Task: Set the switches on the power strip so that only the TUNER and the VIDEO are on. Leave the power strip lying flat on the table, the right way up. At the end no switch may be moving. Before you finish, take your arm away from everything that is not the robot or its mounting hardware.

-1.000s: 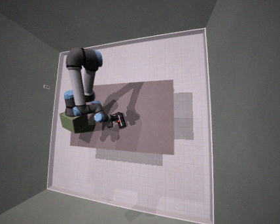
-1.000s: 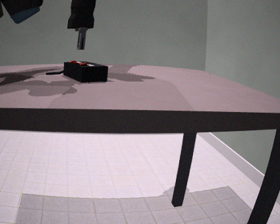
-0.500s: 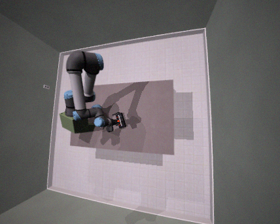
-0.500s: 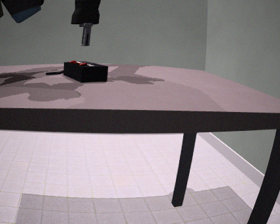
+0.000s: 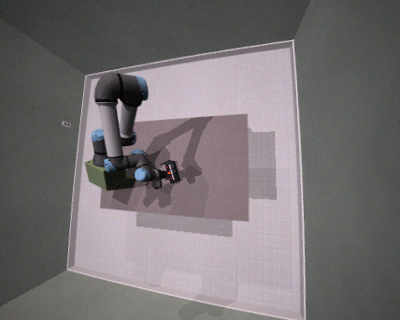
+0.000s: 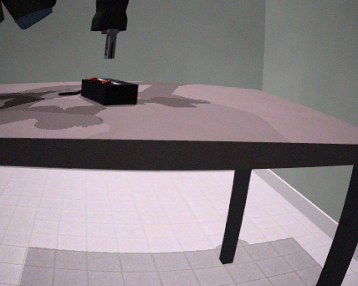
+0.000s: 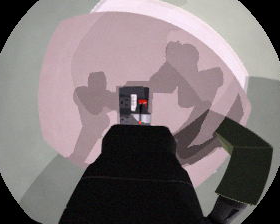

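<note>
The black power strip (image 6: pixel 109 91) lies flat on the table, the right way up, with red-lit switches on its top. It shows from above in the top view (image 5: pixel 170 171) and in the wrist view (image 7: pixel 135 106), where red marks glow on its right side. My gripper (image 6: pixel 109 49) is shut and empty. It hangs well above the strip's middle, apart from it. In the wrist view the gripper body hides the strip's near end. The switch labels are too small to read.
The strip's dark cord (image 6: pixel 69 93) runs left from it on the table. The green robot base block (image 5: pixel 104 174) stands at the table's left edge. The table edge runs along the front in the exterior view.
</note>
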Robot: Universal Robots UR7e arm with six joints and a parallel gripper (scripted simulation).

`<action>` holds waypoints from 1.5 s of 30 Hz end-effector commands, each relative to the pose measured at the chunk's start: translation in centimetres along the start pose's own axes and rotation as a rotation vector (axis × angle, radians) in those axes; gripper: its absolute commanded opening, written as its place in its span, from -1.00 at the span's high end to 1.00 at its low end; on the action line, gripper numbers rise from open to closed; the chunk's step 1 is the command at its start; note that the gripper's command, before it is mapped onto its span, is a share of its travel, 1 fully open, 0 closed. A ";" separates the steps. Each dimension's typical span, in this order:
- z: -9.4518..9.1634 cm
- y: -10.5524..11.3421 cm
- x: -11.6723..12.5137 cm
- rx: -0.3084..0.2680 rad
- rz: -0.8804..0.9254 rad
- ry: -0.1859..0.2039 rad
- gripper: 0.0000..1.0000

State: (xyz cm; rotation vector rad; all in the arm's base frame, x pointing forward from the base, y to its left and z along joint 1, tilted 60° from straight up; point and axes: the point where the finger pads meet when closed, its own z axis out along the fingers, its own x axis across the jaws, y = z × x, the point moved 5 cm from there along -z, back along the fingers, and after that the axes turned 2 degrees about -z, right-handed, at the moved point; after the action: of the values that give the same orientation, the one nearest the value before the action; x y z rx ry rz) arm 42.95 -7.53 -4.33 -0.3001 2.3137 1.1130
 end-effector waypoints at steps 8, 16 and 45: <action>0.0 0.0 0.0 0.001 0.000 -0.001 1.00; 0.0 0.0 0.0 0.001 0.000 0.000 1.00; 2.3 -0.1 -0.1 0.001 0.000 0.000 1.00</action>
State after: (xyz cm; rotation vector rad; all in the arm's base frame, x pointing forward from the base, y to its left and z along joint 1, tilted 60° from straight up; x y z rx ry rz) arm 43.79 -6.04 -5.29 -0.3005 2.3142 1.1136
